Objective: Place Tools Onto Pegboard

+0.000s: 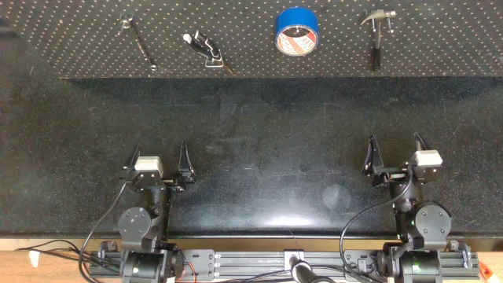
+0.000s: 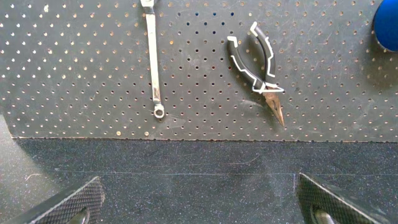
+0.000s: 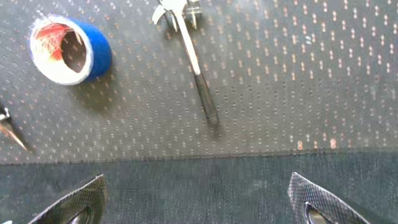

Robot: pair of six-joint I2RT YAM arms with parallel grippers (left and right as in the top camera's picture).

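Four tools hang on the black pegboard point(image 1: 71, 47) at the back: a silver wrench point(image 1: 140, 44) point(image 2: 153, 59), black-handled pliers point(image 1: 206, 49) point(image 2: 256, 67), a roll of blue tape point(image 1: 296, 32) point(image 3: 69, 50) and a hammer point(image 1: 377, 35) point(image 3: 193, 56). My left gripper point(image 1: 161, 163) point(image 2: 199, 205) stands open near the front of the table, nothing between its fingers, far from the board. On the other side, my right gripper point(image 1: 395, 153) point(image 3: 198, 202) is open too and holds nothing.
The black tabletop point(image 1: 267, 134) stretches between the grippers and the pegboard. Cables point(image 1: 369, 212) run by the arm bases along the front edge.
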